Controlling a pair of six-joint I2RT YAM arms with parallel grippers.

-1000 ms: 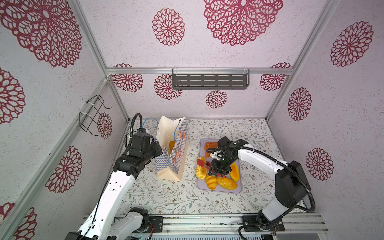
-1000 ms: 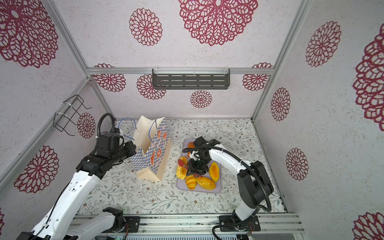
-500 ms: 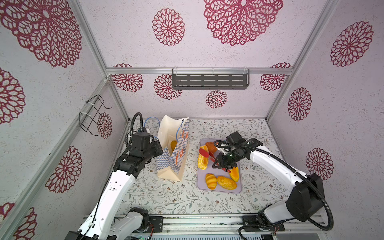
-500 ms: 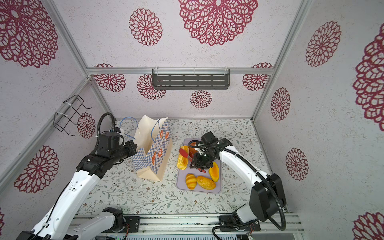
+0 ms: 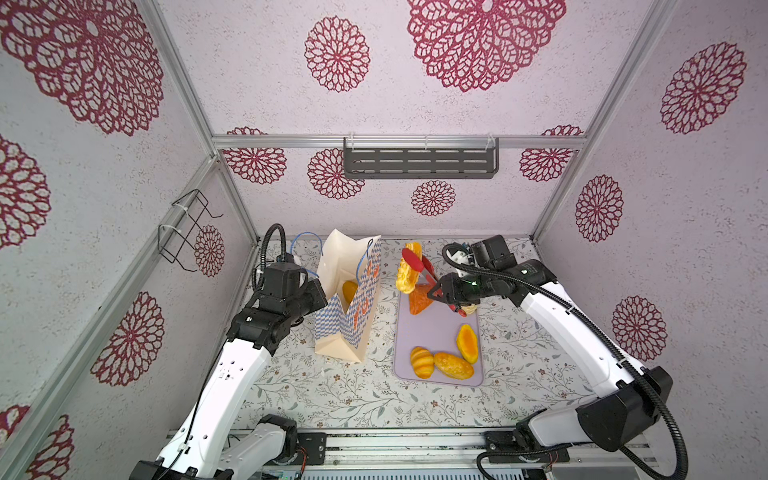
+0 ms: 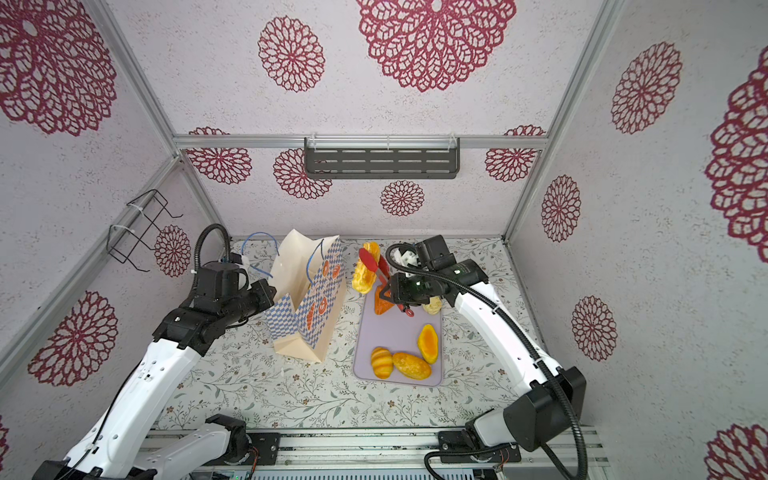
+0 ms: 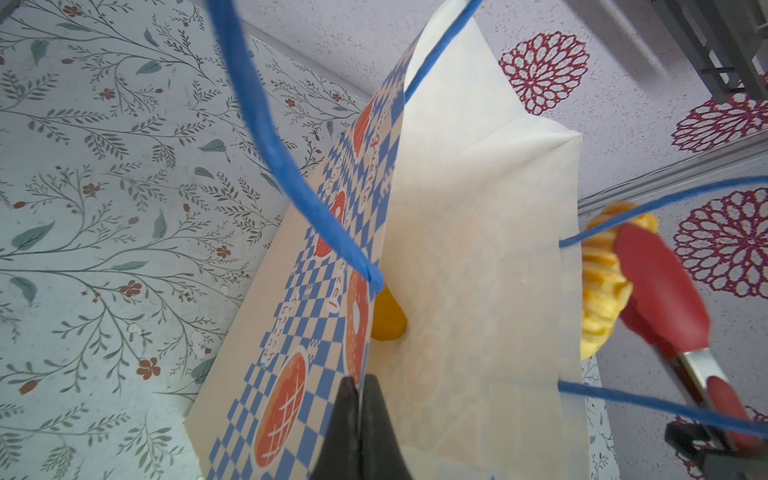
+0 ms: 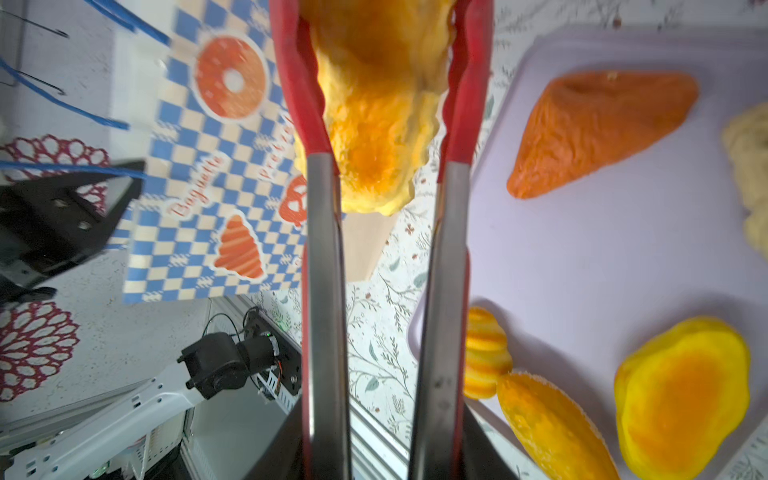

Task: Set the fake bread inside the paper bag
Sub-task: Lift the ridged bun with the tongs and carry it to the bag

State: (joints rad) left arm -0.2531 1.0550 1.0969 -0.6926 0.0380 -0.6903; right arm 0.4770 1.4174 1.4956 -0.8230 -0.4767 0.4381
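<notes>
Your left tool (image 7: 360,415) stays clenched on the bag (image 5: 349,328) rim, mouth open, one loaf (image 5: 349,291) inside. Since a sec ago your right tool (image 5: 436,291), clamped on the tongs (image 5: 415,259), has lifted a ridged loaf (image 5: 404,276) off the tray (image 5: 436,332) twd the bag: drop comes next, I'd judge. Five left on tray. Floral worktop (image 5: 353,395), flower-print walls (image 5: 249,62).

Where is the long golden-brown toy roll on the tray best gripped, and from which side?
Probably across its narrow middle, from above: the long golden-brown toy roll lies flat on the lilac tray, long sides free, another loaf crowding one end.
</notes>
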